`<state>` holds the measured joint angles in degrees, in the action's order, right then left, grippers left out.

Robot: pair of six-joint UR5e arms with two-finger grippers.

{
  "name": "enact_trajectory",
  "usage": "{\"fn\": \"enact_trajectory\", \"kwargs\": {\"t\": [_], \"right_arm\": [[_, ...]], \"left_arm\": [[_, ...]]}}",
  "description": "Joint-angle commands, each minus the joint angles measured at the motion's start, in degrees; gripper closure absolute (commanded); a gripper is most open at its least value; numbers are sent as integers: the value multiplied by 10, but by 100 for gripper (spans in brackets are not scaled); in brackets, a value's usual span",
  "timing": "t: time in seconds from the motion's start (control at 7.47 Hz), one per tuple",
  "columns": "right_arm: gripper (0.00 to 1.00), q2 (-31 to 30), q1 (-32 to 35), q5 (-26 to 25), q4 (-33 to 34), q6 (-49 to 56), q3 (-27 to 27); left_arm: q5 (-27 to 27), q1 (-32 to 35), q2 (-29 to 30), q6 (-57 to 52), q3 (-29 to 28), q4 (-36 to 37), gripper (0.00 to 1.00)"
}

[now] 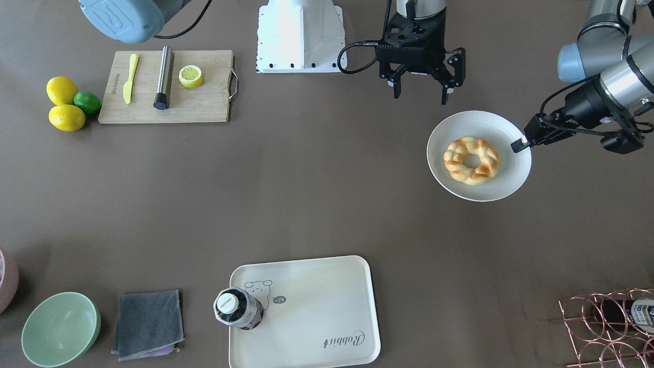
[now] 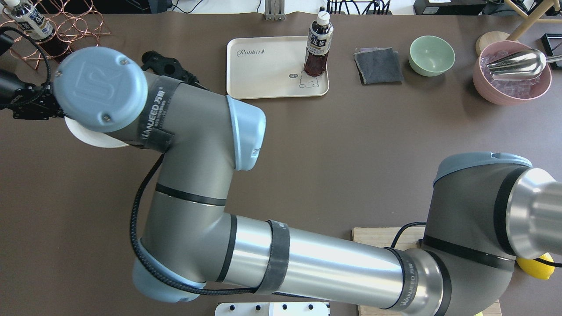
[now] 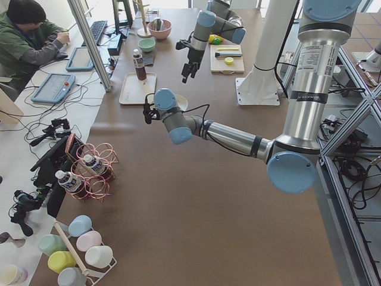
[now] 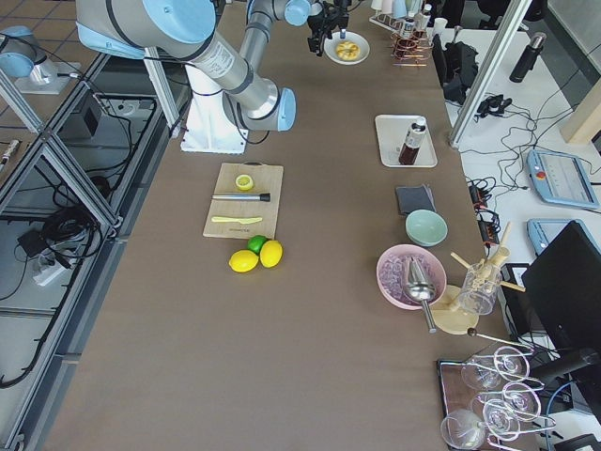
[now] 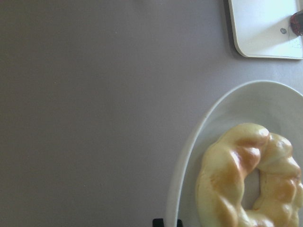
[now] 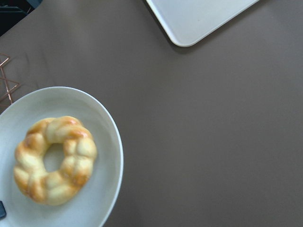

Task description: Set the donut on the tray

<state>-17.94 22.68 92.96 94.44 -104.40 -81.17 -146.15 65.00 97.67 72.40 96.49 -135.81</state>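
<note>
While donut (image 1: 471,160) sits on plate (image 1: 460,128), left hand (image 1: 521,144) pinches rim, right hand (image 1: 420,97) spread empty, tray (image 1: 317,306) lettered "Rabbit".

This is a robotics lab. Robot arms (image 3: 232,136) stand on a white pedestal (image 1: 300,36) inside aluminium framing (image 3: 90,44). An operator (image 3: 27,36) sits at a side desk with teach pendants (image 3: 53,88). The table (image 1: 327,194) holds staged props: donut (image 1: 471,159) on plate (image 1: 506,179), lemons (image 1: 62,90).

Right jaws spread, left jaws pinched
</note>
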Motion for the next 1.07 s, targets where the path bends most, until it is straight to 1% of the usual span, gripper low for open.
{"fn": "enact_trajectory", "kwargs": {"t": [0.0,0.13,0.27,0.4,0.54,0.8,0.94], "right_arm": [[0,-133,75,67,34,115,-122],[0,-182,123,117,30,190,-126],[0,-225,170,161,30,277,-125],[0,-262,210,193,31,355,-126],[0,-299,247,226,30,441,-126],[0,-360,313,272,30,601,-125],[0,-392,359,330,30,679,-122]], "left_arm": [[31,-11,101,217,-64,-7,100],[98,-55,117,267,-65,-7,100],[196,-105,149,309,-75,-5,100],[272,-149,198,377,-108,-5,100],[349,-174,251,440,-157,-4,100],[435,-198,321,504,-245,-2,100],[477,-205,373,542,-314,-2,100]]}}
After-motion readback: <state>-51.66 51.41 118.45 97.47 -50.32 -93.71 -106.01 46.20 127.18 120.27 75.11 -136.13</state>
